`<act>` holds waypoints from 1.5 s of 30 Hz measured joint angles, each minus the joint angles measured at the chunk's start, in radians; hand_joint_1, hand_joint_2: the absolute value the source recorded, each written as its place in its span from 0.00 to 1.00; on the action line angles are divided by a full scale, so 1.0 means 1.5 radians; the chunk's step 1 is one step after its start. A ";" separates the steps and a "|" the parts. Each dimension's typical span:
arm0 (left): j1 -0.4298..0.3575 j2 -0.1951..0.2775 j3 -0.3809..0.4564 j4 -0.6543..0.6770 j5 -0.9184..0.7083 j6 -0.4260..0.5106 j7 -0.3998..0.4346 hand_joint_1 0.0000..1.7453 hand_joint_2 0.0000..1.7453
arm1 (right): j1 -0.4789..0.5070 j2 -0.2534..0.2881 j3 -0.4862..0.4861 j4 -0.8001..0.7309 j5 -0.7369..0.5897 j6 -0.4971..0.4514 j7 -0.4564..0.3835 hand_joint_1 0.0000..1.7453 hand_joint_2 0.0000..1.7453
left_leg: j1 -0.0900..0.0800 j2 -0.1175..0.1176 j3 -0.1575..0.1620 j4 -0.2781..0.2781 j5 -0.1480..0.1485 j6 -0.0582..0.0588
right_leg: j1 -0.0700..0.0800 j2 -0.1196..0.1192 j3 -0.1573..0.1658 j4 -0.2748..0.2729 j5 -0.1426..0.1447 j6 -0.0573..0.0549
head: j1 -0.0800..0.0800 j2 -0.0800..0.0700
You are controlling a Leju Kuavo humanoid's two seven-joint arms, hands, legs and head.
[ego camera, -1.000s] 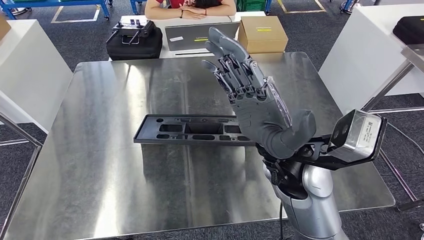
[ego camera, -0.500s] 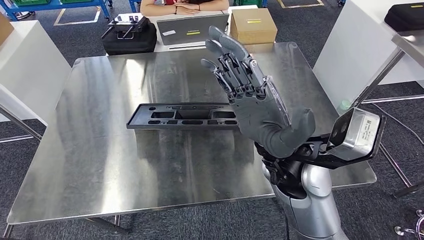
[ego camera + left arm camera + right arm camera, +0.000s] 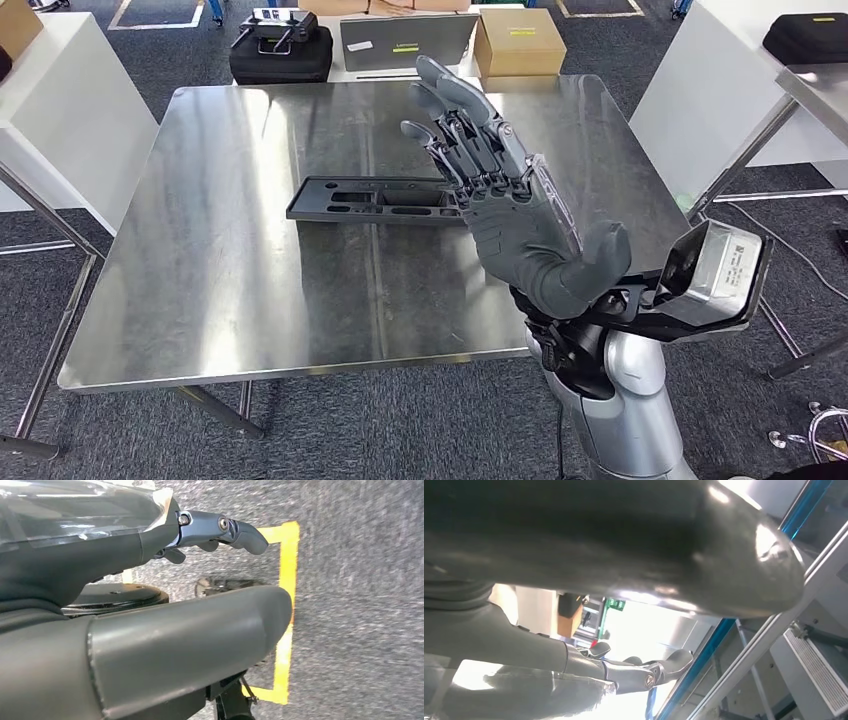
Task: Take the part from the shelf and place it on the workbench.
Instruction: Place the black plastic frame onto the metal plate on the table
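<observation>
The robot's right hand [image 3: 520,215] is raised above a square brushed-steel workbench [image 3: 250,300], palm turned sideways, fingers [image 3: 460,110] stretched out straight and slightly apart, thumb [image 3: 590,265] angled away; it holds nothing. A silver camera block [image 3: 722,265] sits at its wrist.

Just beyond the hand, partly hidden behind its fingers, a long flat dark grey plastic part with rectangular cut-outs [image 3: 370,200] lies flat on the workbench, touching neither hand.

Farther past the fingertips, beyond the far edge of the workbench, sit a closed brown cardboard box [image 3: 518,42], a grey laptop [image 3: 405,42] and a black case with a controller on top [image 3: 280,55].

The left hand [image 3: 150,610] hangs over speckled grey carpet [image 3: 360,605] marked with yellow tape [image 3: 287,580], close to the lens. Its thick grey thumb [image 3: 200,635] and one dark finger [image 3: 225,530] lie well apart with nothing between them.
</observation>
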 joint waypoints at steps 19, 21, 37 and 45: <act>0.003 -0.002 0.008 0.001 0.000 0.008 0.000 0.00 0.00 | 0.002 0.004 0.003 0.000 0.017 -0.001 0.005 0.00 0.00 | 0.015 -0.004 -0.035 0.143 -0.037 -0.051 | -0.004 -0.006 0.086 -0.188 0.095 -0.019 | -0.004 0.000; 0.002 -0.002 0.008 0.000 0.000 0.008 0.000 0.00 0.00 | 0.002 0.004 0.003 0.000 0.018 -0.001 0.006 0.00 0.00 | 0.016 -0.006 0.026 0.055 -0.033 -0.054 | -0.003 -0.006 0.070 -0.176 0.100 -0.012 | -0.004 0.000; 0.003 -0.004 0.015 -0.001 -0.008 0.013 0.000 0.00 0.00 | 0.002 -0.004 0.012 0.007 0.072 -0.011 0.014 0.00 0.00 | 0.003 -0.001 -0.051 0.010 0.043 -0.015 | 0.002 0.001 0.151 -0.145 0.032 0.014 | 0.000 0.000; 0.015 0.000 0.020 -0.005 -0.012 0.005 0.005 0.00 0.00 | 0.045 -0.021 0.020 0.109 0.202 -0.108 0.015 0.00 0.00 | 0.006 -0.004 -0.084 0.084 -0.036 -0.038 | -0.003 -0.003 0.140 -0.199 0.059 -0.026 | -0.003 0.000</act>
